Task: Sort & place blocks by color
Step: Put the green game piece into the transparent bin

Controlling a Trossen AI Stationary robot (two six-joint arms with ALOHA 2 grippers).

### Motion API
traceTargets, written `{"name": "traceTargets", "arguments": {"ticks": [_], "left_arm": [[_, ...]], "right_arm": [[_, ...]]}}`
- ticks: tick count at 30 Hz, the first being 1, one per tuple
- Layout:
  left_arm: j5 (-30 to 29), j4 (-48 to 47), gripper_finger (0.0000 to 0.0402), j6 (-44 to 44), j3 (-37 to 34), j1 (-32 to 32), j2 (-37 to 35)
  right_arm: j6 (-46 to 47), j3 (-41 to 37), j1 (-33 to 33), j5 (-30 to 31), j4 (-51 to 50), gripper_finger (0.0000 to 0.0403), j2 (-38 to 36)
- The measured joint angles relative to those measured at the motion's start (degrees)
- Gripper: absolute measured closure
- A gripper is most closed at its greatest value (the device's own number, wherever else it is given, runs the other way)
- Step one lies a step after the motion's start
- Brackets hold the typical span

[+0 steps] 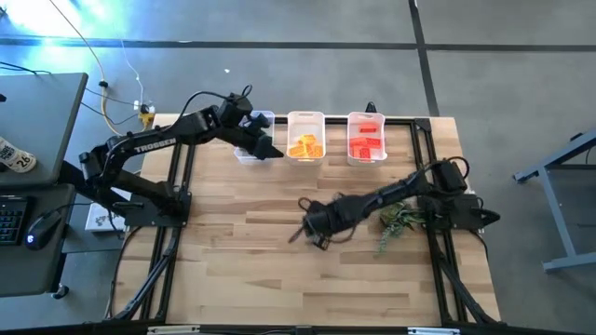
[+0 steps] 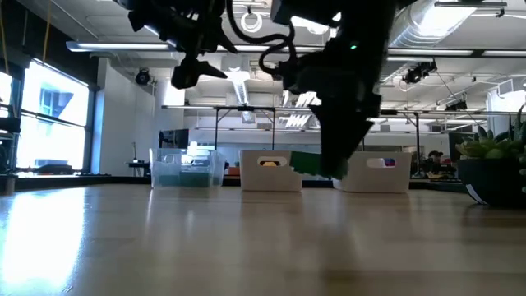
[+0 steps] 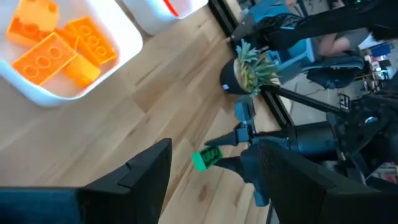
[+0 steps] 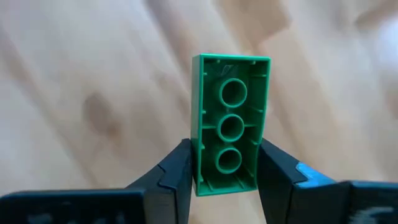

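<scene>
Wooden table (image 1: 279,270) seen with three bins along far edge. Left bin (image 2: 186,171), holding green blocks, lies far and leftward of right hand (image 1: 312,226) at table centre. Green block (image 4: 230,124) gripped across short sides by right hand, long axis pointing out beyond fingertips, hollow underside shown. Left hand (image 1: 267,149) hangs unclenched and empty beside left bin, nearer it.

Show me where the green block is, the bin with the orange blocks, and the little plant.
green block (image 4: 231,127), right wrist view, on its hollow underside, between the right gripper (image 4: 224,171) fingers.
orange-block bin (image 1: 305,119), high view, on its far rim.
plant (image 1: 399,221), high view, on its leaves.
</scene>
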Motion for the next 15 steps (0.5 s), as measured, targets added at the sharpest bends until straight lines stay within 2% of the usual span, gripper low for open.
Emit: {"name": "traceTargets", "arguments": {"ticks": [4, 15], "left_arm": [[2.21, -0.01, 0.0174, 0.00, 0.00, 1.93, 1.16], [2.26, 0.43, 0.0174, -0.92, 0.00, 3.95, 4.51]], "right_arm": [[-6.80, 0.04, -4.13, 0.32, 2.93, 0.0288, -0.63], [-22.47, 0.09, -12.58, 4.61, 9.28, 0.0288, -4.94]]}}
